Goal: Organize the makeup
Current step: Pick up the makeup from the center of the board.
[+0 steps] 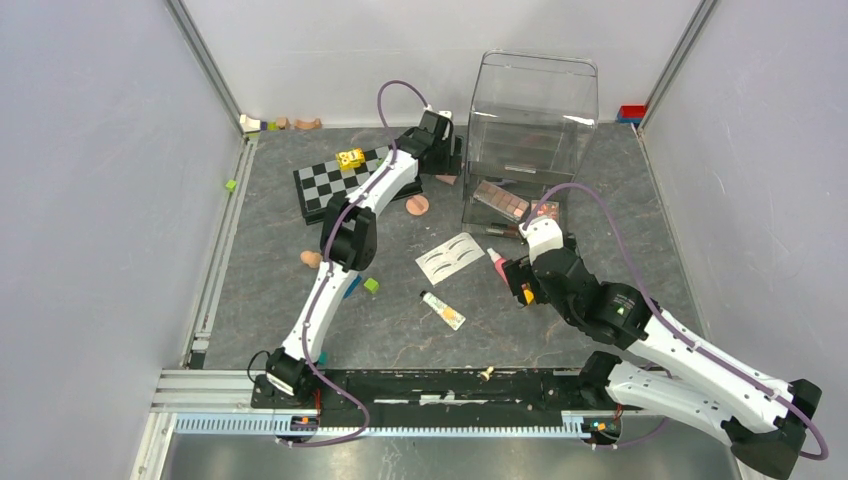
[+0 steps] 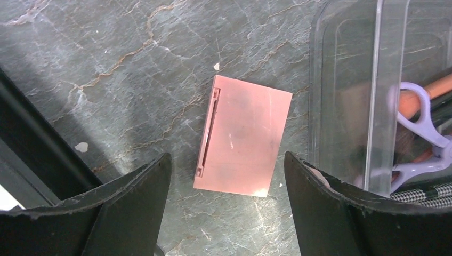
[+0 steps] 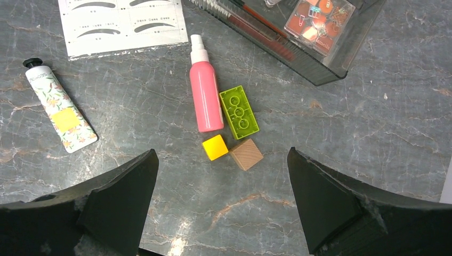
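My left gripper (image 2: 228,170) is open above a flat pink rectangular compact (image 2: 242,136) lying on the dark table beside the clear organizer (image 2: 341,96). A purple curler (image 2: 421,133) lies inside the organizer. My right gripper (image 3: 221,157) is open and empty, hovering over a pink spray tube (image 3: 205,96). A cream flowered tube (image 3: 58,109) and the white card of lash shapes (image 3: 122,24) lie to its left. The eyeshadow palette (image 3: 320,21) sits in the organizer's open drawer. From above, the left gripper (image 1: 446,165) is far and the right gripper (image 1: 517,283) is mid-table.
A green brick (image 3: 239,112), a yellow block (image 3: 215,147) and a wooden block (image 3: 245,154) lie by the pink tube. The chessboard (image 1: 345,180) lies left of the organizer (image 1: 530,120). Peach sponges (image 1: 417,205) (image 1: 311,258) lie on the table.
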`<state>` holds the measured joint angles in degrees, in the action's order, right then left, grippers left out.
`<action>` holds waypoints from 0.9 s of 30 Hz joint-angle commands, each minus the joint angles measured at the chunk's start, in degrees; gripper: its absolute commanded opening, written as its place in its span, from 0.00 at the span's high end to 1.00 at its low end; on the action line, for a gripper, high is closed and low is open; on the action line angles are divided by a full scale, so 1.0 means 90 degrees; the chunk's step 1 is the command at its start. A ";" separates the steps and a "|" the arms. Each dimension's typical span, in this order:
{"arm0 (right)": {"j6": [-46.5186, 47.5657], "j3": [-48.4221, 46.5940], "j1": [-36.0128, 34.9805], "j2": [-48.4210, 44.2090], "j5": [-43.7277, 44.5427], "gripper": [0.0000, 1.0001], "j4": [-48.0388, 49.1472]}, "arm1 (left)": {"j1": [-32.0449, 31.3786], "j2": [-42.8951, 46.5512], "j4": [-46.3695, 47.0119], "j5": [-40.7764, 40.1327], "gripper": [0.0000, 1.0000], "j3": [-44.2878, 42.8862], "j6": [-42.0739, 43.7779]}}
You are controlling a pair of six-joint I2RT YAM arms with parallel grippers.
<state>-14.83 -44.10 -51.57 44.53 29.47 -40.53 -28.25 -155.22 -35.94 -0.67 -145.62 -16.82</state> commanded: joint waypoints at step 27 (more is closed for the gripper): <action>-0.0025 0.0163 0.0036 -0.0160 -0.0206 0.02 0.0305 | -0.0520 -0.0332 -0.1192 -0.1021 0.23 -0.0294 0.0593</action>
<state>-14.74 -43.09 -51.57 44.12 28.01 -39.59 -31.62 -155.85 -41.43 -8.88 -147.39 -14.13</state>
